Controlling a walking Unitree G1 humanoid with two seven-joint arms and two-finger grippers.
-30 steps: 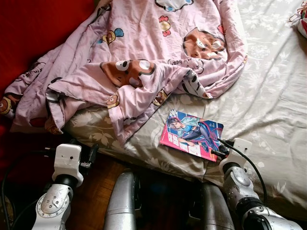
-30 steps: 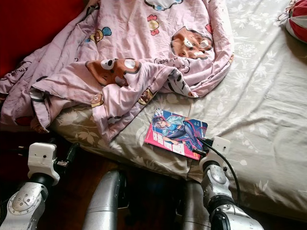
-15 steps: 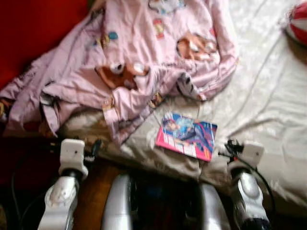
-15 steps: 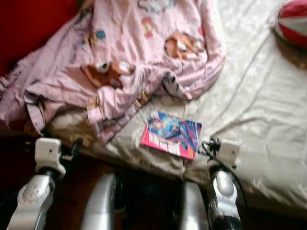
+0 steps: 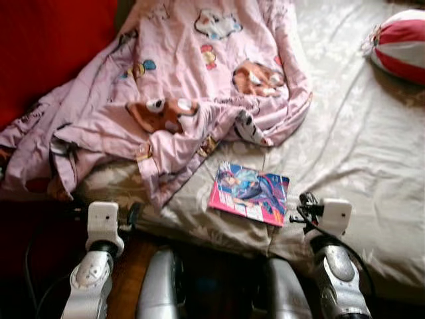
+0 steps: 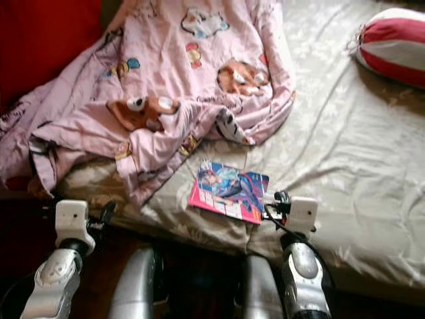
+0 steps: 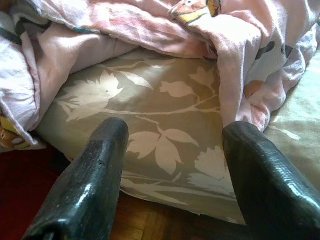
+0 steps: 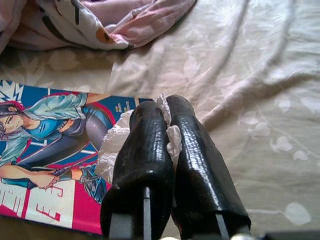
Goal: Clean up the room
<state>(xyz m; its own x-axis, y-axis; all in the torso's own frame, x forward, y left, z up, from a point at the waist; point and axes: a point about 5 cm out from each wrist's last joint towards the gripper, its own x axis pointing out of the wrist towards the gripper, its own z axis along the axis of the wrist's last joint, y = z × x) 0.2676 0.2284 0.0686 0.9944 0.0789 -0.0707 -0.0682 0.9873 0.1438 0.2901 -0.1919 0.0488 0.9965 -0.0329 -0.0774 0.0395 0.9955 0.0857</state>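
Note:
A colourful comic book lies flat on the pale leaf-patterned bed sheet, near the bed's front edge. My right gripper sits just right of the book's near corner. In the right wrist view its fingers are shut on a crumpled white tissue over the book. A rumpled pink cartoon-bear blanket covers the bed's left side and spills over the edge. My left gripper is open and holds nothing, low in front of the bed edge below the blanket.
A red and white striped cushion rests at the bed's far right. A red surface stands at the left behind the blanket. Dark wooden floor runs beneath the bed edge, between my arms.
The camera has tilted up the bed, bringing more of the striped cushion into view. My right gripper has come off the book's corner, slightly to the right. The left arm stays low.

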